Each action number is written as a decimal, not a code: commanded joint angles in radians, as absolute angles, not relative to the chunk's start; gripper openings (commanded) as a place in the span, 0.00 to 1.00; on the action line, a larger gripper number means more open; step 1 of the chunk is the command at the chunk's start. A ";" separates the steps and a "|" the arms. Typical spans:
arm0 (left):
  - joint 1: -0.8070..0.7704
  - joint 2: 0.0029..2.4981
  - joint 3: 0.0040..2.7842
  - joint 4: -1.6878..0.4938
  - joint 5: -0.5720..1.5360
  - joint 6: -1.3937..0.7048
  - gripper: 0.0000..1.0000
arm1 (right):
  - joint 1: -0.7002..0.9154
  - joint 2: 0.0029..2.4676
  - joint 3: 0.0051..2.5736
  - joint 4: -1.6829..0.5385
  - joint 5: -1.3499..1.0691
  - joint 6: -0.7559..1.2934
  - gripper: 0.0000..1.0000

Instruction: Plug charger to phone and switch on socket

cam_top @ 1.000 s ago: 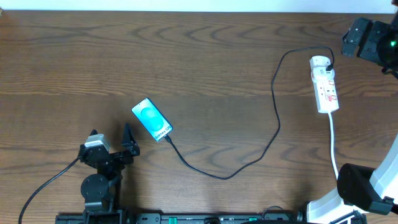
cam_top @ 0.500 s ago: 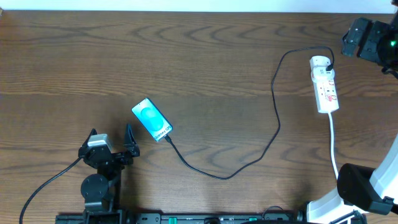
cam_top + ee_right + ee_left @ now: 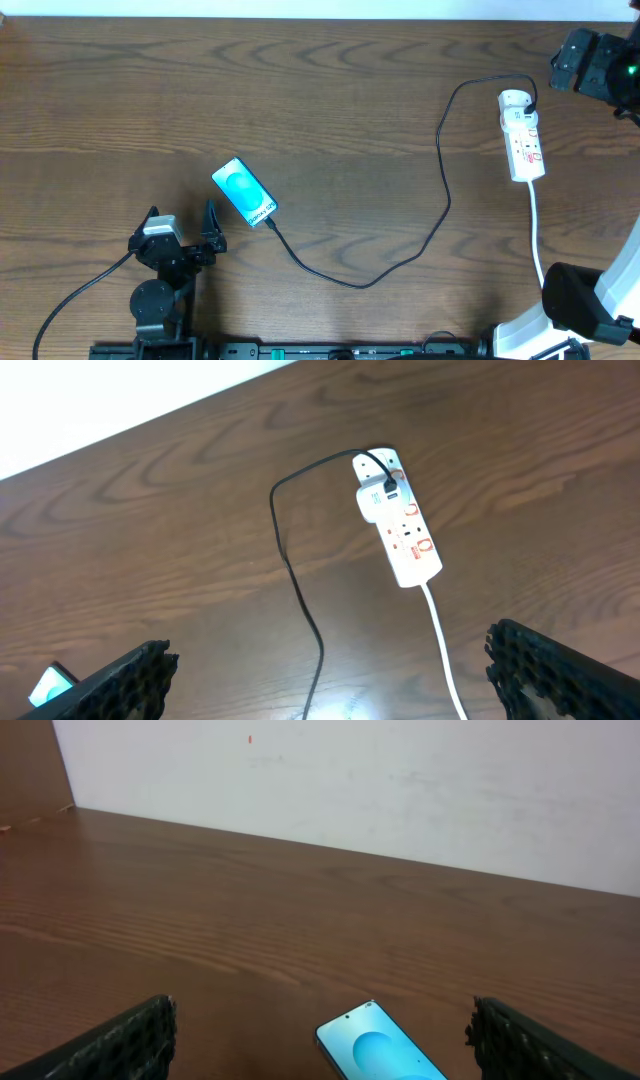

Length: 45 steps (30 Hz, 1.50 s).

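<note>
the left gripper (image 3: pixel 180 212) hovers low near the bench's near edge, toward its left corner, jaws spread wide with nothing between them. its wrist view shows both ribbed fingers (image 3: pixel 130 1040) far apart over bare wood. just beyond its right finger lies the galaxy smartphone (image 3: pixel 245 192), flat and turned diagonally, cyan screen up, about midway between the near and far edges and left of centre. the black charger cable (image 3: pixel 447 200) meets the phone's nearer short end; whether the plug tip is fully seated i cannot tell. from there the cable loops toward the near edge, then climbs across the wooden bench (image 3: pixel 300 80) to the white power strip (image 3: pixel 523 135), which lies close to the right edge, toward the far corner, with a white adapter plugged into its far end. its white cord (image 3: pixel 535 230) runs back to the near edge. the right gripper (image 3: pixel 330 640) hangs high above that far right corner, jaws fully apart and empty.
</note>
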<state>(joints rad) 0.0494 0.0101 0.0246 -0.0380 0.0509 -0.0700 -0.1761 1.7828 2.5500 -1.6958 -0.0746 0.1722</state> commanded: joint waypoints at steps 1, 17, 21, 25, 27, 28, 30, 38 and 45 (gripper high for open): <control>0.044 0.004 0.005 -0.068 0.057 -0.053 0.94 | -0.169 1.773 2.551 -1.698 -0.070 0.179 0.99; 0.044 0.004 0.005 -0.068 0.057 -0.053 0.94 | -0.169 1.773 2.551 -1.698 -0.070 0.179 0.99; 0.044 0.004 0.005 -0.068 0.057 -0.053 0.94 | -0.169 1.773 2.551 -1.698 -0.056 0.179 0.99; 0.044 0.004 0.005 -0.068 0.057 -0.053 0.94 | -0.160 1.752 2.540 -1.675 -0.007 0.180 0.99; 0.044 0.004 0.005 -0.068 0.057 -0.053 0.94 | -0.142 1.724 2.510 -1.649 -0.006 0.179 0.99; 0.044 0.004 0.005 -0.068 0.057 -0.053 0.94 | -0.130 1.704 2.486 -1.623 -0.006 0.179 0.99; 0.044 0.004 0.005 -0.068 0.057 -0.053 0.94 | -0.103 1.650 2.408 -1.528 -0.006 0.179 0.99; 0.044 0.004 0.005 -0.068 0.057 -0.053 0.94 | -0.042 1.316 1.869 -1.016 -0.006 0.179 0.99; 0.044 0.004 0.005 -0.068 0.057 -0.053 0.94 | -0.042 0.928 1.205 -0.521 0.012 0.178 0.99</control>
<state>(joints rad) 0.0494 0.0105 0.0250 -0.0391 0.0544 -0.0700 -0.0460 1.0340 1.4025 -0.6228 -0.0097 0.1753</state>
